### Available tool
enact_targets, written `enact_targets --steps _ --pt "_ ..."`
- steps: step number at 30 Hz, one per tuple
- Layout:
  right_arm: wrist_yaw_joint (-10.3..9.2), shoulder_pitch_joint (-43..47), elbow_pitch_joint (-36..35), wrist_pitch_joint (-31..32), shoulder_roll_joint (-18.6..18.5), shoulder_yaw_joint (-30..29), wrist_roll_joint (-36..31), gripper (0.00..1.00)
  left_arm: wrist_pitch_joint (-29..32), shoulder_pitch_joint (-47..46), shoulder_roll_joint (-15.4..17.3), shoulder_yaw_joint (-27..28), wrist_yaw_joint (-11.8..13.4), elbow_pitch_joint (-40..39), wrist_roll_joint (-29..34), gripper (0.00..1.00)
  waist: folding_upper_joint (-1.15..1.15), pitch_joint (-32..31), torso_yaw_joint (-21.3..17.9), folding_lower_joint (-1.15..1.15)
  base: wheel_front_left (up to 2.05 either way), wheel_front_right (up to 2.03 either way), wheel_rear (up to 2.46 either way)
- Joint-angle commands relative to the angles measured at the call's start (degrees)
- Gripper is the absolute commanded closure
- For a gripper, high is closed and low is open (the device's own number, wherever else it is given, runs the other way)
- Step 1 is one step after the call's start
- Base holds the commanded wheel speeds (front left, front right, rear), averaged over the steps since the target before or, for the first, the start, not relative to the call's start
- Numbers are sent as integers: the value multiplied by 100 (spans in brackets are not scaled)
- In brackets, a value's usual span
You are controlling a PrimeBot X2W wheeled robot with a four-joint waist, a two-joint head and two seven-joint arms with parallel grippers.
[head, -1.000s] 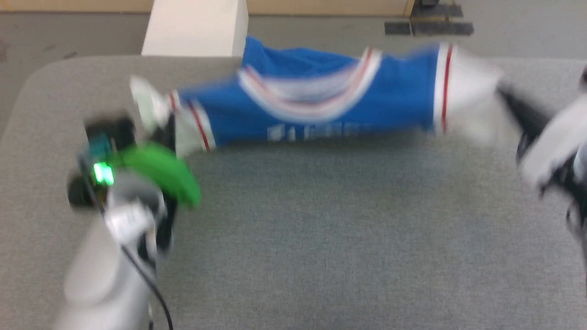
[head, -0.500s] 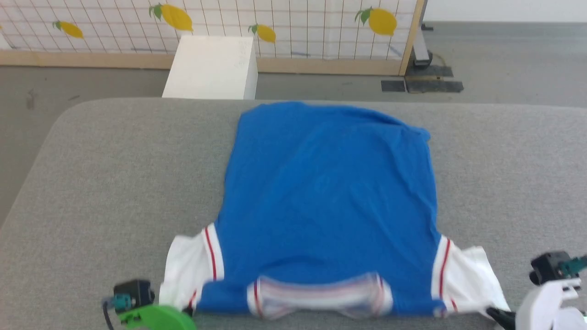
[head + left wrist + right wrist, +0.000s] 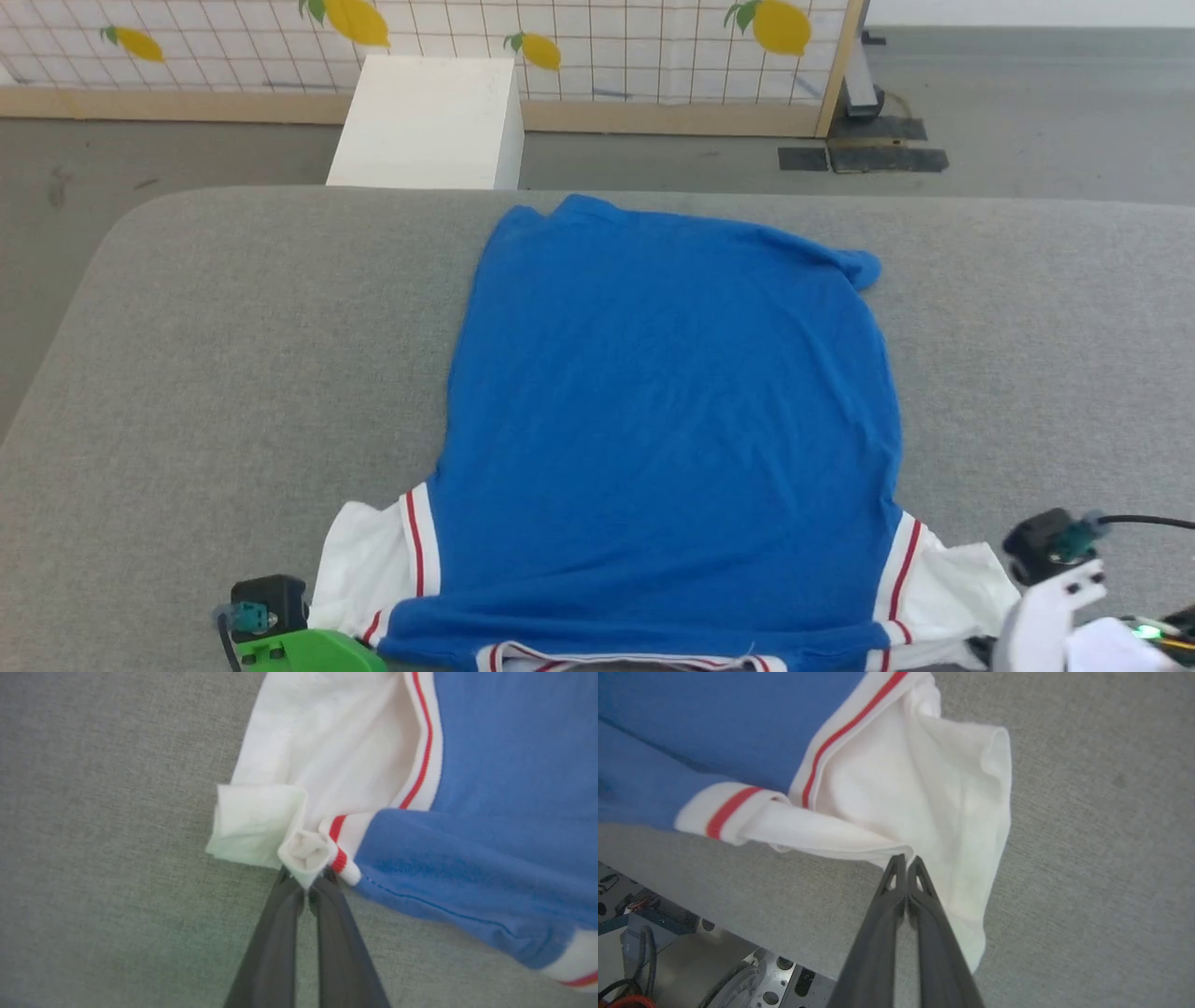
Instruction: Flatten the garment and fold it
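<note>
The left gripper (image 3: 306, 889) pinched the left white sleeve (image 3: 327, 756), fingers closed on a fold, probably to pull the shirt (image 3: 672, 411) taut. That one shirt lay spread flat on the grey table (image 3: 233, 327). The right gripper (image 3: 906, 865) clamped the second sleeve (image 3: 924, 793): two sleeves, two grips.

The garment (image 3: 672, 411) is lying spread on the desk (image 3: 233, 373), its body reaching from the middle toward 12 o'clock and its collar end sitting at the near edge at 6 o'clock. One sleeve (image 3: 359, 560) is lying at 7 o'clock, the other sleeve (image 3: 952, 579) at 5 o'clock. The left gripper (image 3: 306, 891) is pinching the 7 o'clock sleeve's corner between its fingers (image 3: 275, 933). The right gripper (image 3: 906, 865) is sitting at the 5 o'clock sleeve's edge, seemingly nipping a fold. Beyond the desk, a box (image 3: 429, 121) is standing on the floor (image 3: 187, 149) at 11 o'clock, with a panel (image 3: 653, 47) behind it.
</note>
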Motion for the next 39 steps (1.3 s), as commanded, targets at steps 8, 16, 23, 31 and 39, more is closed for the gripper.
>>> enact_targets --steps 8,16,23,31,39 --pt "-10 -331 142 -144 56 -87 461 0 -307 -116 -142 12 -153 86 -84 100 0 -57 -5 0 0 0 0" --pt "-10 -928 -403 -410 516 -1453 1064 0 -487 -22 -225 10 -168 -137 -120 100 0 -71 8 0 0 0 0" --pt "-10 -2365 56 -991 1126 -2135 369 0 -600 -24 -316 -16 -78 -476 -71 100 0 395 146 0 0 0 0" --pt "-10 -4265 1613 -1378 1259 -1875 -885 0 -723 -235 -454 -59 103 -754 89 100 0 1272 543 0 0 0 0" --pt "-10 -5460 3028 -621 958 -1345 -1673 0 -849 -407 -634 -174 250 -1027 250 100 0 2003 1034 0 0 0 0"
